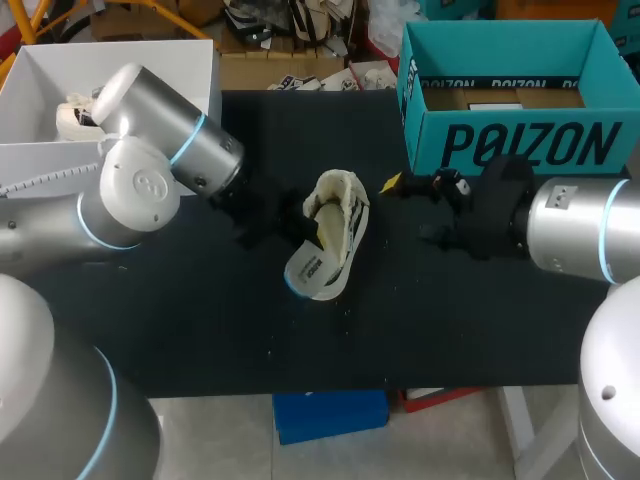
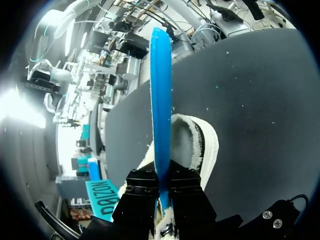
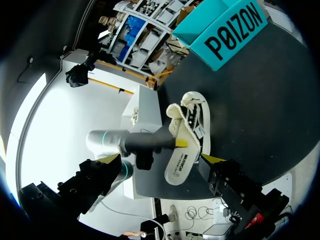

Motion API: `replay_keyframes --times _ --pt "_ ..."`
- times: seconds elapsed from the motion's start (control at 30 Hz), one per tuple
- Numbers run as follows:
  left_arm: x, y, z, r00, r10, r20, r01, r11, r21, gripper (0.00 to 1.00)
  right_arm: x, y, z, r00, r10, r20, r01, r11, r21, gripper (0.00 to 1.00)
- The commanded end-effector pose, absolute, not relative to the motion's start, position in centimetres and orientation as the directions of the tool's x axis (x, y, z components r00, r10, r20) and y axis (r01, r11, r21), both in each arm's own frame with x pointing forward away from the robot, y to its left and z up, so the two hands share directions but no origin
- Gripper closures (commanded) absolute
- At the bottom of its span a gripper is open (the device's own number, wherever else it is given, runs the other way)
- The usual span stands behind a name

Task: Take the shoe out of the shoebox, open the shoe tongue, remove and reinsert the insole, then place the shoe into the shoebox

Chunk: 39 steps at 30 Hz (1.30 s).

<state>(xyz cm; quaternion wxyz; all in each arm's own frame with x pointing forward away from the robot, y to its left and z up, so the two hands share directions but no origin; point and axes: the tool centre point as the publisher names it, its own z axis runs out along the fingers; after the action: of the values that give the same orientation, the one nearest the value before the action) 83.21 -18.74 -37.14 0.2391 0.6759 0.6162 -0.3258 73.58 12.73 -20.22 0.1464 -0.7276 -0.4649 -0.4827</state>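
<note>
Partly, left pincer hides the insole.

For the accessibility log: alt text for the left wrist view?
The left gripper is shut on a blue insole, seen edge-on and standing up ahead of it, above the opening of a cream shoe lying on the black table.

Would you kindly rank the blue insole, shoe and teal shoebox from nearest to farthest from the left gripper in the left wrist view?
1. Blue insole: clamped between the fingers.
2. Shoe: just ahead, under the insole.
3. Teal shoebox: well off to the side.
</note>
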Motion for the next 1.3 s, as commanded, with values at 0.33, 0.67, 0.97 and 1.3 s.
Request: replay_keyframes --times 0.33,0.67,0.97,1.3 --pt "86.1 -20.4 -38.4 0.022 0.700 -0.713 0.995 -0.084 -0.052 1.00 73.5 12.2 -20.5 0.102 0.523 0.846 0.836 -0.507 0.212 0.00" --pt "86.7 -20.2 -38.5 0.026 0.728 -0.685 0.998 -0.063 -0.029 0.69 73.5 12.2 -20.5 0.102 0.523 0.846 0.836 -0.507 0.212 0.00" --pt "85.4 -19.2 -36.8 0.047 0.718 -0.695 0.996 -0.085 -0.021 0.54 73.5 12.2 -20.5 0.102 0.523 0.846 0.836 -0.507 0.212 0.00" --pt "82.9 -18.4 -35.2 0.093 0.698 -0.710 0.987 -0.156 -0.025 0.55 73.5 12.2 -20.5 0.102 0.523 0.846 0.836 -0.507 0.212 0.00"
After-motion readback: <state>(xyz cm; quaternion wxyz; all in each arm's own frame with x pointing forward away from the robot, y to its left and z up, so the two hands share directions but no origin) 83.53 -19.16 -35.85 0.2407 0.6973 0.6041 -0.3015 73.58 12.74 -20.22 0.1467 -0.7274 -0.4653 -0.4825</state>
